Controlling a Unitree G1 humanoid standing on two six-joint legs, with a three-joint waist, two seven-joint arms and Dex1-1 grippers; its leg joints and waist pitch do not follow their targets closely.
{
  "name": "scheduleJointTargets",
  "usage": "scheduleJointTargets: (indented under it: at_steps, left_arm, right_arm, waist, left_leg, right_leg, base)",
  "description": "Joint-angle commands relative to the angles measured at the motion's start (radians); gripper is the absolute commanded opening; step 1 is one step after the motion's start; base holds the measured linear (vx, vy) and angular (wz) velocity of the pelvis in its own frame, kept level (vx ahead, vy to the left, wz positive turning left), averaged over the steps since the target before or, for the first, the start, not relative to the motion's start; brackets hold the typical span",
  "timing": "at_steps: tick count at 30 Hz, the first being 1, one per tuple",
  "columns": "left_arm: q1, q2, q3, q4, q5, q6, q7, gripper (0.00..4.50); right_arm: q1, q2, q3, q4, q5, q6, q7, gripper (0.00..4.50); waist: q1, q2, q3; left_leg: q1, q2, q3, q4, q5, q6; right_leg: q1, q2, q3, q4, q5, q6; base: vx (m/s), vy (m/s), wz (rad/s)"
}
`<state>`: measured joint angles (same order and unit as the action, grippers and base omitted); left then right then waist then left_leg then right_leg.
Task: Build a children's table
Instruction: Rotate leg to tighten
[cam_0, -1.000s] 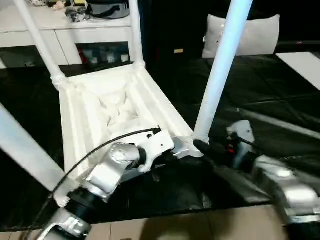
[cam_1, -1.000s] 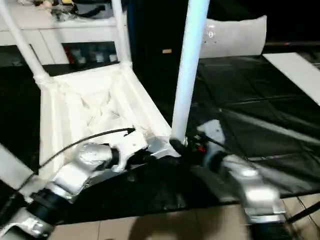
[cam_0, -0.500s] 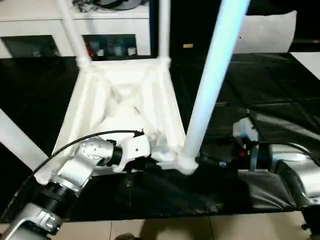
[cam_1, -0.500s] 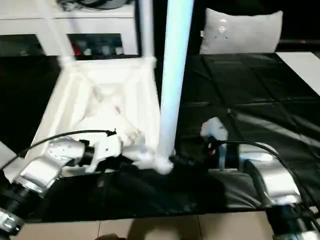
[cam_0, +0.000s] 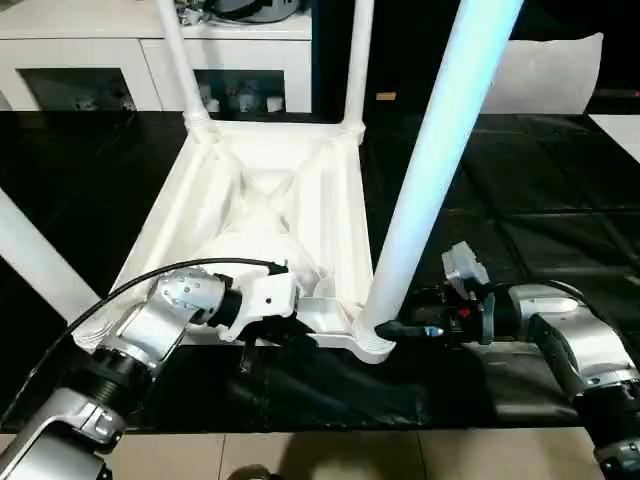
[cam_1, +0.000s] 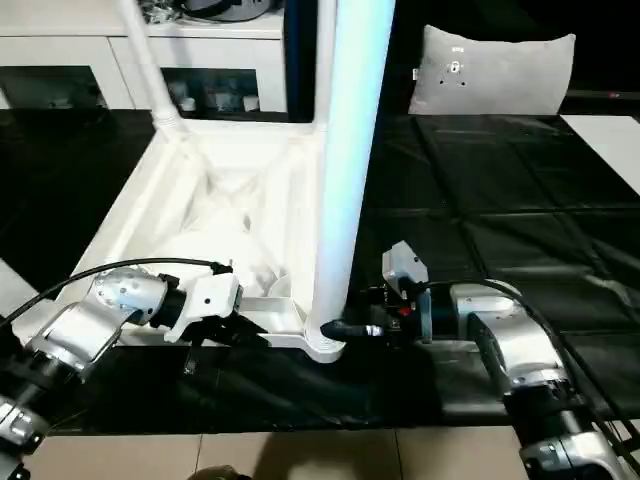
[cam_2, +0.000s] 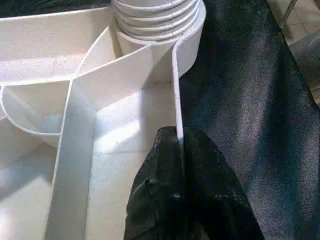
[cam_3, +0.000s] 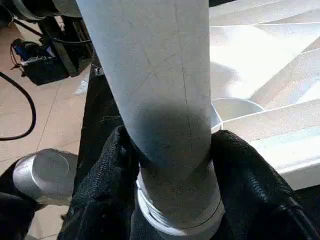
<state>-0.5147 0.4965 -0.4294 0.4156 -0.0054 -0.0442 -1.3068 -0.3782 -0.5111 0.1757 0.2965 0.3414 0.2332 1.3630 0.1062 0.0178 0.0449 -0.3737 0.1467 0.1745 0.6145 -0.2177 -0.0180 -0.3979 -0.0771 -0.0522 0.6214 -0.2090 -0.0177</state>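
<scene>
The right pincer (cam_3: 172, 200) has its two black fingers (cam_3: 107, 185) set around the base of the near leg (cam_0: 430, 170), one on each side just above the threaded collar; they touch or nearly touch it, and I cannot tell how firmly they press. The left pincer (cam_2: 177, 195) is pinched narrow on the thin upright rim wall of the small all-white plastic children's table (cam_0: 265, 200), close to the same corner socket (cam_0: 372, 340).

The table lies upside down on a black sheet (cam_0: 560, 200) spread over a raised work surface, ribbed hollow underside up, legs rising from its corners.

Judging by the thin walls and hollow ribs, the table is probably light and fairly stiff, though the rim may flex under a hard pinch. The smooth round tapered leg is likely slippery, so the low hold near the collar, where it is thickest, seems the sensible place to turn it; the rim beside the socket is a good spot to brace against that twist.

The tops of all the legs are cut off by the frame edges. The threads inside the socket are hidden, so how far the leg is screwed home is unclear. A white cabinet (cam_0: 100, 50) stands behind, its contents too small to make out
</scene>
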Motion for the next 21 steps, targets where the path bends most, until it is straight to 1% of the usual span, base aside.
scheduleJointTargets:
  at_steps: [1,3,4,5,6,7,9,10,11,12,13,14,15,16,17,18,19,20,21]
  left_arm:
    - [-0.005,-0.008,-0.019,-0.005,0.010,-0.005,-0.026,0.00]
    - [0.001,-0.013,-0.014,-0.011,0.005,0.007,-0.021,0.00]
    - [0.007,-0.016,-0.011,-0.019,0.001,0.020,-0.016,0.00]
    - [0.010,-0.018,-0.009,-0.025,0.000,0.027,-0.013,0.00]
    - [0.014,-0.021,-0.008,-0.030,-0.001,0.036,-0.004,0.00]
    - [0.018,-0.028,-0.004,-0.036,-0.005,0.049,0.010,0.00]
    - [0.022,-0.036,0.000,-0.040,-0.008,0.060,0.023,0.00]
    - [0.023,-0.050,0.001,-0.040,0.003,0.073,0.057,0.00]
    - [0.022,-0.057,0.001,-0.041,0.009,0.080,0.073,0.00]
    - [0.021,-0.071,0.002,-0.044,0.017,0.099,0.101,0.00]
    - [0.017,-0.094,0.011,-0.053,0.019,0.140,0.142,0.00]
    - [0.015,-0.100,0.013,-0.056,0.019,0.149,0.151,0.00]
    - [0.012,-0.115,0.017,-0.065,0.020,0.174,0.174,0.00]
    - [0.008,-0.146,0.025,-0.092,0.016,0.235,0.214,0.00]
    - [0.008,-0.152,0.026,-0.100,0.014,0.249,0.220,0.00]
    - [0.010,-0.198,0.037,-0.136,0.006,0.329,0.274,0.00]
    - [0.010,-0.215,0.035,-0.145,0.009,0.346,0.291,0.00]
    - [0.009,-0.237,0.032,-0.152,0.016,0.360,0.315,0.00]
    - [0.008,-0.249,0.029,-0.155,0.022,0.366,0.328,0.00]
  right_arm:
    - [0.002,0.010,0.016,-0.010,0.010,0.011,0.032,1.98]
    - [0.017,0.013,0.016,-0.025,0.020,0.024,0.029,1.95]
    - [0.033,0.016,0.015,-0.043,0.029,0.040,0.025,1.93]
    - [0.042,0.017,0.015,-0.053,0.035,0.049,0.023,1.93]
    - [0.052,0.019,0.013,-0.064,0.039,0.054,0.018,1.92]
    - [0.067,0.025,0.012,-0.082,0.048,0.067,0.006,1.92]
    - [0.086,0.032,0.013,-0.107,0.060,0.085,-0.007,1.92]
    - [0.102,0.043,0.006,-0.125,0.064,0.102,-0.044,1.92]
    - [0.108,0.049,0.001,-0.133,0.066,0.112,-0.061,1.92]
    - [0.116,0.057,-0.009,-0.141,0.071,0.127,-0.090,1.92]
    - [0.127,0.078,-0.025,-0.160,0.076,0.146,-0.139,1.92]
    - [0.128,0.082,-0.028,-0.163,0.075,0.149,-0.152,1.92]
    - [0.133,0.095,-0.038,-0.171,0.073,0.158,-0.184,1.92]
    - [0.142,0.121,-0.056,-0.187,0.058,0.170,-0.256,1.92]
    - [0.143,0.126,-0.059,-0.191,0.052,0.171,-0.271,1.92]
    - [0.145,0.181,-0.083,-0.218,0.018,0.224,-0.420,1.92]
    - [0.145,0.199,-0.091,-0.228,0.004,0.242,-0.473,1.92]
    - [0.146,0.217,-0.094,-0.242,-0.022,0.250,-0.529,1.92]
    - [0.149,0.225,-0.094,-0.254,-0.037,0.254,-0.560,1.92]
  waist:
    - [0.000,-0.010,-0.062]
    - [0.001,-0.010,-0.062]
    - [0.003,-0.008,-0.062]
    - [0.005,-0.009,-0.061]
    - [0.007,-0.004,-0.063]
    - [0.007,-0.003,-0.062]
    - [0.007,-0.003,-0.061]
    - [0.005,-0.004,-0.061]
    - [0.004,0.010,-0.050]
    - [0.002,0.005,-0.046]
    - [0.001,0.011,-0.035]
    - [-0.002,0.009,-0.032]
    - [-0.001,0.032,-0.024]
    - [-0.010,0.015,-0.018]
    - [-0.010,0.047,-0.010]
    - [-0.032,0.043,0.003]
    - [-0.036,0.039,-0.001]
    - [-0.049,0.052,0.004]
    - [-0.064,0.050,0.007]
  left_leg:
    - [0.012,0.088,-0.024,-0.070,-0.046,0.101]
    - [0.013,0.088,-0.024,-0.070,-0.049,0.098]
    - [0.013,0.088,-0.024,-0.070,-0.056,0.095]
    - [0.013,0.088,-0.024,-0.070,-0.057,0.094]
    - [0.013,0.090,-0.025,-0.071,-0.058,0.092]
    - [0.013,0.090,-0.025,-0.071,-0.063,0.089]
    - [0.014,0.090,-0.027,-0.074,-0.077,0.082]
    - [0.013,0.089,-0.027,-0.075,-0.086,0.079]
    - [0.015,0.090,-0.026,-0.080,-0.123,0.068]
    - [0.017,0.089,-0.028,-0.083,-0.158,0.056]
    - [0.019,0.088,-0.028,-0.089,-0.204,0.040]
    - [0.020,0.089,-0.030,-0.093,-0.226,0.029]
    - [0.023,0.089,-0.035,-0.096,-0.256,0.013]
    - [0.032,0.084,-0.035,-0.098,-0.327,-0.005]
    - [0.032,0.085,-0.042,-0.102,-0.351,-0.021]
    - [0.032,0.084,-0.047,-0.115,-0.396,-0.042]
    - [0.032,0.079,-0.049,-0.113,-0.378,-0.038]
    - [0.019,0.074,-0.051,-0.114,-0.335,-0.032]
    - [0.015,0.072,-0.050,-0.113,-0.314,-0.016]
  right_leg:
    - [0.052,-0.087,0.046,-0.053,-0.005,-0.284]
    - [0.052,-0.086,0.047,-0.053,-0.011,-0.283]
    - [0.051,-0.087,0.047,-0.054,-0.020,-0.282]
    - [0.052,-0.086,0.048,-0.055,-0.022,-0.280]
    - [0.051,-0.086,0.047,-0.055,-0.014,-0.282]
    - [0.050,-0.085,0.046,-0.055,-0.017,-0.283]
    - [0.051,-0.086,0.047,-0.057,-0.028,-0.280]
    - [0.051,-0.086,0.047,-0.058,-0.040,-0.279]
    - [0.045,-0.082,0.049,-0.071,-0.077,-0.269]
    - [0.047,-0.084,0.051,-0.073,-0.116,-0.266]
    - [0.044,-0.087,0.053,-0.084,-0.202,-0.250]
    - [0.045,-0.087,0.053,-0.088,-0.250,-0.240]
    - [0.041,-0.089,0.055,-0.090,-0.296,-0.231]
    - [0.040,-0.089,0.053,-0.107,-0.426,-0.199]
    - [0.040,-0.094,0.055,-0.104,-0.457,-0.189]
    - [0.041,-0.083,0.053,-0.119,-0.512,-0.150]
    - [0.042,-0.084,0.050,-0.119,-0.512,-0.144]
    - [0.046,-0.086,0.053,-0.117,-0.486,-0.138]
    - [0.045,-0.081,0.053,-0.118,-0.475,-0.135]
  base:
    - [0.000,0.000,0.00]
    - [0.000,0.000,0.00]
    - [0.000,0.000,0.00]
    - [0.000,0.000,0.00]
    - [0.000,0.000,0.00]
    - [0.000,0.000,0.00]
    - [0.000,0.000,0.00]
    - [0.000,0.000,0.00]
    - [0.000,0.000,0.00]
    - [0.000,0.000,0.00]
    - [0.000,0.000,0.00]
    - [0.000,0.000,0.00]
    - [0.000,0.000,0.00]
    - [0.000,0.000,0.00]
    - [0.000,0.000,0.00]
    - [0.000,0.000,0.00]
    - [0.000,0.000,0.00]
    - [0.000,0.000,0.00]
    - [0.000,0.000,0.00]
